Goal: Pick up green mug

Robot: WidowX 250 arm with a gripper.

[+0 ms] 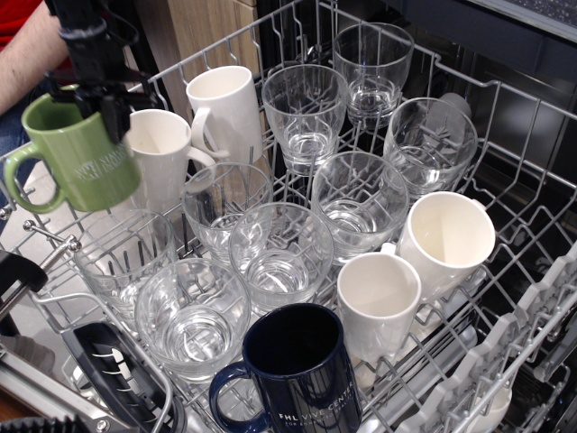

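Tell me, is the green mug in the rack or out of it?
Out. The green mug hangs above the rack, gripped at its rim by the pincer.

The gripper (101,101) is clamping the rim of the green mug (77,158) and holding it in the air above the rack's (505,225) left edge, handle pointing left, pale lettering facing the camera. The mug is hanging clear of the wires, just left of a white mug (162,155). A taller white mug (225,108) is standing behind that one. Clear glasses (279,253) are filling the middle of the rack, with more toward the far edge. Two white mugs (415,262) are leaning near the right side. A navy mug (302,370) is sitting at the near edge. A person's arm (32,50) is showing at the far left corner.
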